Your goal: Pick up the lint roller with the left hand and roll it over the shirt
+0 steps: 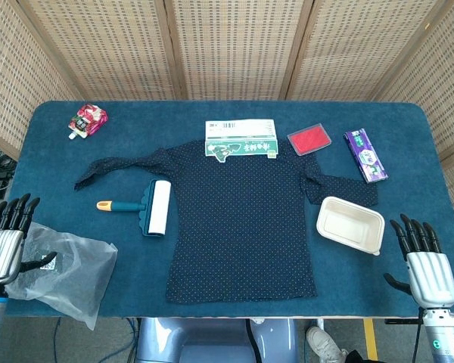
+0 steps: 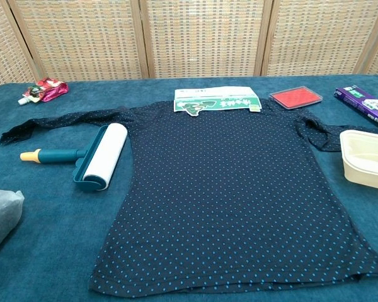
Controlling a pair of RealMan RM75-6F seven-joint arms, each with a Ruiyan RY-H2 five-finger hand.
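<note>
One lint roller (image 1: 147, 208) lies flat on the table (image 1: 234, 113), toward its left side, with the white roll against the left hem of the shirt (image 1: 242, 219) and the teal handle with its orange tip pointing toward the table's left edge. Nothing touches it. The shirt, dark with small blue dots, is spread flat across the middle of the table; one sleeve stretches toward the left edge, above the roller, and the other (bunched and folded) lies toward the right edge.

At the shirt's collar, toward the far edge, sits a green-and-white box (image 1: 240, 140), and just right of it a red flat case (image 1: 310, 141). A purple packet (image 1: 365, 155) lies near the far right corner. A cream food tray (image 1: 350, 224) sits on the right side, touching the folded sleeve. A red pouch (image 1: 87, 120) lies near the far left corner.

The left hand (image 1: 4, 243) hangs at the near left corner, fingers straight and slightly spread, holding nothing, with its thumb over a clear plastic bag (image 1: 64, 272) that drapes past the near edge. The right hand (image 1: 421, 265) stands at the near right corner, fingers likewise extended and empty, well apart from the tray.
</note>
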